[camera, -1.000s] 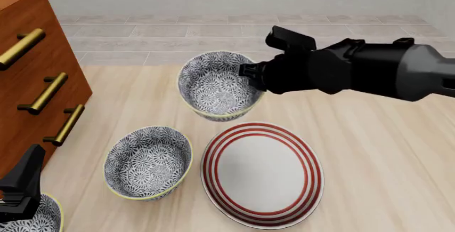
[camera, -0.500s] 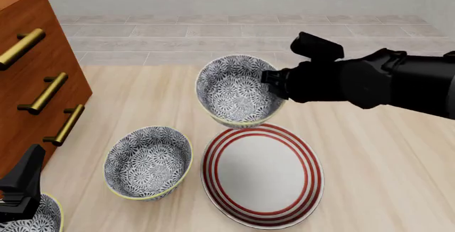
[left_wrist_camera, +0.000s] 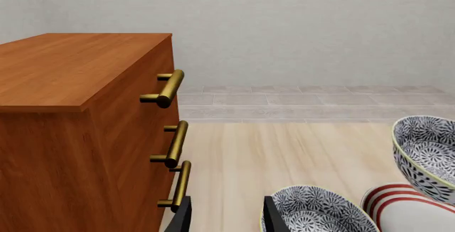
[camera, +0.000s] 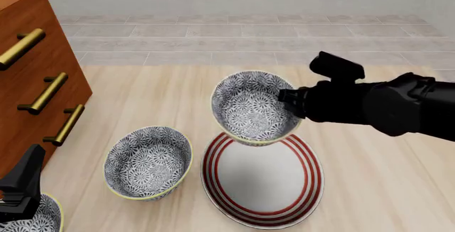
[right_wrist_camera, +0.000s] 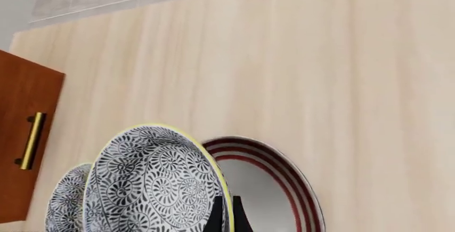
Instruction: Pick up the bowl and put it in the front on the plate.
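Observation:
My right gripper (camera: 291,103) is shut on the right rim of the bowl (camera: 250,106), a blue-and-white floral bowl with a pale yellow rim. The bowl hangs tilted in the air, over the far edge of the plate (camera: 213,184), which is white with red rings. In the right wrist view the bowl (right_wrist_camera: 153,181) fills the area beside my pinched fingertips (right_wrist_camera: 217,216), with the plate (right_wrist_camera: 284,172) beneath. At the near left, my left gripper (camera: 25,184) (left_wrist_camera: 226,218) is open and holds nothing.
A second matching bowl (camera: 148,161) (left_wrist_camera: 320,210) stands on the table left of the plate. A third bowl (camera: 42,218) peeks in at the near left corner under my left gripper. A wooden dresser (camera: 29,72) with brass handles lines the left side.
My right gripper has carried the bowl to the right and nearer, lowering it from the back of the table to over the plate's far edge. The left arm has not moved.

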{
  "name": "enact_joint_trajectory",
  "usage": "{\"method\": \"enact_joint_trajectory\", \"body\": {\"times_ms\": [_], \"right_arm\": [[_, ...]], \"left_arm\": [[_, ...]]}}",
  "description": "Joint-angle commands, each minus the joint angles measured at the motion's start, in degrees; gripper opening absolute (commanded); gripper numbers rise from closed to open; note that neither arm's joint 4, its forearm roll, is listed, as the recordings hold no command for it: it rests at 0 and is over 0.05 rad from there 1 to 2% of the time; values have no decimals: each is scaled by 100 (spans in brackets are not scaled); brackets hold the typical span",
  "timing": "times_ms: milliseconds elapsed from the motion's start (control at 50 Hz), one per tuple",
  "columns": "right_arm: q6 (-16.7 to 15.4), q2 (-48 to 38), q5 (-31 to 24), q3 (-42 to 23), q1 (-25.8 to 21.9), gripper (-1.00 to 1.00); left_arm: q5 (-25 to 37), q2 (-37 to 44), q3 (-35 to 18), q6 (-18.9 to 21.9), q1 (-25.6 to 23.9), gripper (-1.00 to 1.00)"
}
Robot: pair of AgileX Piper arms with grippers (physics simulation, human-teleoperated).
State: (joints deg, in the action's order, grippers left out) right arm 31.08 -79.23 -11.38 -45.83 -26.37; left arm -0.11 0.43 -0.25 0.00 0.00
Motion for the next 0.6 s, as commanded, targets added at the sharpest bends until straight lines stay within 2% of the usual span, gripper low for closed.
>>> {"method": "enact_joint_trajectory", "body": {"times_ms": [20, 120, 440, 600], "right_arm": [[53, 236, 66, 320, 79, -100], [76, 284, 122, 455, 94, -100], [438, 421, 617, 1327, -56, -100], [462, 440, 716, 1501, -81, -100]], "left_arm": [[0, 0, 0, 0, 0, 100], [0, 0, 0, 0, 0, 100], [0, 0, 0, 0, 0, 100], [0, 0, 0, 0, 0, 100]]}}
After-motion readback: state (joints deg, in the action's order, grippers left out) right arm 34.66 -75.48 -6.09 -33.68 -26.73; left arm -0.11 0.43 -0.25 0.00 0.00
